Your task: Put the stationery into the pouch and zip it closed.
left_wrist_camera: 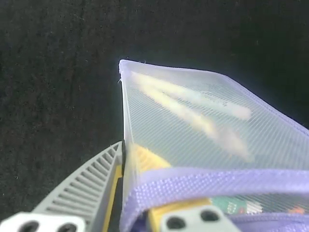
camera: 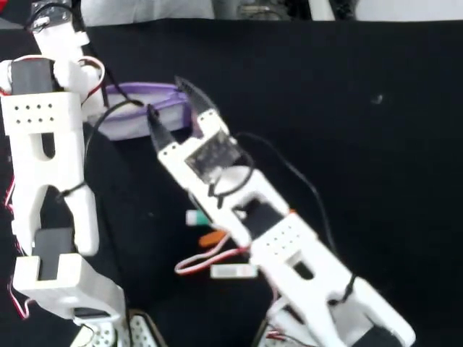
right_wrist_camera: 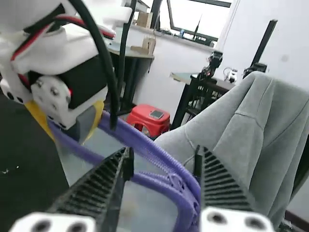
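Pouch point(left_wrist_camera: 203, 145) clamped at one end in the left gripper point(left_wrist_camera: 126, 149): grey finger point(left_wrist_camera: 87, 193) outside the mesh wall, yellow jaw seen through the wall on its other side, no gap that we can make out.

Right gripper point(right_wrist_camera: 163, 155) released. Its black fingers point(right_wrist_camera: 96, 193) are spread either side of the purple zipper rim point(right_wrist_camera: 159, 150); we cannot confirm contact.

From the high view we log the pouch's long axis running across the table's far side, from the left gripper to the right gripper. Two pale pens point(left_wrist_camera: 193, 104) lie inside, lengthwise, pointing away from the left gripper toward the far corner.

On the black table point(camera: 362, 181), close by the right arm point(camera: 289, 246) and well apart from the pouch: an orange piece point(camera: 213, 237), a white piece point(camera: 233, 271) and a teal-tipped piece point(camera: 194, 217).
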You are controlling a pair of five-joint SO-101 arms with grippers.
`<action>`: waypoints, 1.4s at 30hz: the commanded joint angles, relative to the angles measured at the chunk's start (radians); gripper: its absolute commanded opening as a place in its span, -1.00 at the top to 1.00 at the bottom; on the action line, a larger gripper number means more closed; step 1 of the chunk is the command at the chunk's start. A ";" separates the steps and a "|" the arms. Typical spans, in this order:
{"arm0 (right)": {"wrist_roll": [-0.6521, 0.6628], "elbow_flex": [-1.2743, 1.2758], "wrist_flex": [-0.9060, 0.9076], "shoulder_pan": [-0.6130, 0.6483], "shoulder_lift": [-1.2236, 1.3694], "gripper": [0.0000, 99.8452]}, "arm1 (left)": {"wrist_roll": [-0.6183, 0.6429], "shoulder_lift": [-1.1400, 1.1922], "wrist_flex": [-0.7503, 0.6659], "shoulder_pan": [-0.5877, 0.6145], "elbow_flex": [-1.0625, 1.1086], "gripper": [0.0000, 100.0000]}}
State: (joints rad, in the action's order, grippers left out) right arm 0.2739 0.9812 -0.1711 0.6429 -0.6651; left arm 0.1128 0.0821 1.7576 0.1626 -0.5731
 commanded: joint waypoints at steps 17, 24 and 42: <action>0.336 -0.426 1.347 -0.017 -0.303 0.55 | -0.048 0.080 -0.126 0.228 -0.025 0.95; 0.669 -0.174 1.587 -0.063 -0.300 0.55 | -0.048 0.238 -0.081 0.268 -0.177 0.95; 0.925 0.203 1.312 -0.302 -0.289 0.55 | -0.049 0.353 -0.003 0.263 -0.334 0.95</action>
State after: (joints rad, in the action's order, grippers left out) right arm 1.1838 1.1822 1.1914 0.3514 -0.9659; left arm 0.0821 0.3905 1.7545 0.3882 -0.9030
